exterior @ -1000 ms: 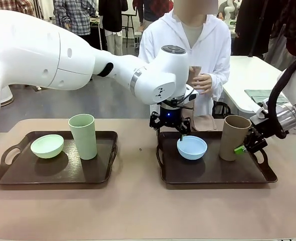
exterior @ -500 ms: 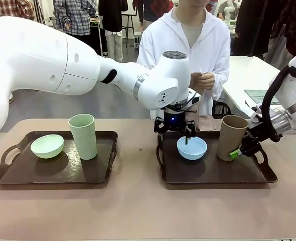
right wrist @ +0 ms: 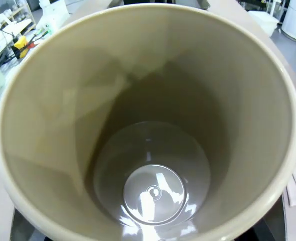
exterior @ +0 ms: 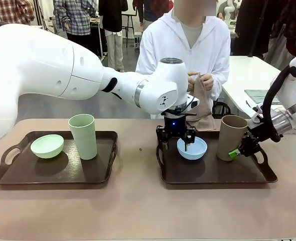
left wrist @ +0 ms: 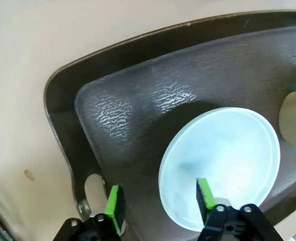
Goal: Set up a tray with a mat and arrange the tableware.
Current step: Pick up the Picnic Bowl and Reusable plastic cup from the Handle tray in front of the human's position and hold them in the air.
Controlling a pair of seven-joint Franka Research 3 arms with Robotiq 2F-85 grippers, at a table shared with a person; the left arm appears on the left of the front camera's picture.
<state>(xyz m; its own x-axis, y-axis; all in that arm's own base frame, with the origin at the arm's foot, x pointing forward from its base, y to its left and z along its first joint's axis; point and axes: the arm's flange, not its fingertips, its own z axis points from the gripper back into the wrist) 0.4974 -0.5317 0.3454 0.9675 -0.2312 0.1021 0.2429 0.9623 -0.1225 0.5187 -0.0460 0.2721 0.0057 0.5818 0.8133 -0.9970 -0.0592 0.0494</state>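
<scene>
Nearly upright tan tumbler point(exterior: 232, 136), right gripper point(exterior: 238, 150) state unclear, left gripper point(exterior: 174, 142) wide astride bowl point(exterior: 194, 149).

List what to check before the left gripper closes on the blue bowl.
1. The left gripper is open: ok, pads apart.
2. Jaws straddle the bowl rim: ok, one pad inside the bowl, the other outside over the tray.
3. The bowl is empty: ok.
4. The person's hands are clear of the bowl: ok, raised at the chest behind the tray.
5. The tumbler is clear of the bowl: ok, a gap shows between them.
6. The right gripper has a grip on the tumbler: cannot tell, a green pad lies at its side.
</scene>
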